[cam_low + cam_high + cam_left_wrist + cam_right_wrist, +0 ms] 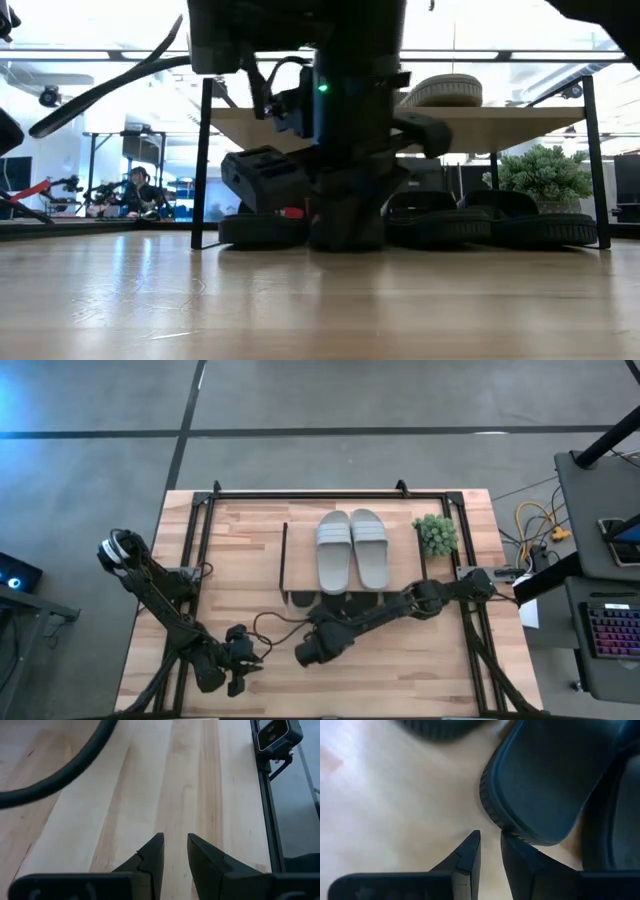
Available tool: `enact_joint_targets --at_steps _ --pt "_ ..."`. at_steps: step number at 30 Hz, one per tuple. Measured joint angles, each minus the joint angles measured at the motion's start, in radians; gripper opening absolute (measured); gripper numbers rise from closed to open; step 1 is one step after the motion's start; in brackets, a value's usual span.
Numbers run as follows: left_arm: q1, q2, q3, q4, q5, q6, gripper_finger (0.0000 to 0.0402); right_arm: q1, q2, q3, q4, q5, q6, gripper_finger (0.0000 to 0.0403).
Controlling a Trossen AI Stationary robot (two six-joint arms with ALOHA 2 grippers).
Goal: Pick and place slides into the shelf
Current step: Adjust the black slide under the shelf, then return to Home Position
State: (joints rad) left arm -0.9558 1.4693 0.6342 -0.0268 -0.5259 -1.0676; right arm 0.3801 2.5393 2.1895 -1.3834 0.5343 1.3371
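We note grey pair (pixel 352 548) atop shelf (pixel 300 565) centre frame, black slides (pixel 440 222) beneath, right gripper (pixel 490 851) nearly closed, empty, beside one, left gripper (pixel 175 852) slightly parted, empty, lower left.

Grey concrete floor (pixel 90 480) surrounds the wooden table (pixel 240 560); a keyboard (pixel 612 632) sits on a side desk (pixel 590 510).

The pair of slides (pixel 352 550) on the shelf's top board (pixel 300 560) is light grey-white with ribbed straps, and the board is pale wood. The slides (pixel 440 222) on the lower tier are black. The shelf's side frames (pixel 203 165) are black. The small plant (pixel 436 534) is green. The tabletop (pixel 240 550) shows light striped wood grain.
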Motion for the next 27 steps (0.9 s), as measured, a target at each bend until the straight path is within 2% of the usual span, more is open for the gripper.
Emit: enact_joint_targets --at_steps 11,20,23,27 --pt "0.000 0.000 0.002 0.022 0.000 -0.002 0.0070 -0.010 0.000 0.010 0.026 0.026 -0.059 0.0068" --pt "-0.001 0.000 0.002 0.055 0.003 -0.024 0.0070 0.124 -0.091 0.009 0.045 0.014 0.040 0.0068" --pt "0.014 -0.001 0.002 0.138 0.053 0.005 0.0070 0.171 -0.157 0.009 0.152 -0.019 -0.110 0.0067" --pt "0.080 -0.022 0.002 0.264 0.142 0.185 0.0070 0.172 -0.259 0.010 0.344 -0.200 -0.418 0.0057"
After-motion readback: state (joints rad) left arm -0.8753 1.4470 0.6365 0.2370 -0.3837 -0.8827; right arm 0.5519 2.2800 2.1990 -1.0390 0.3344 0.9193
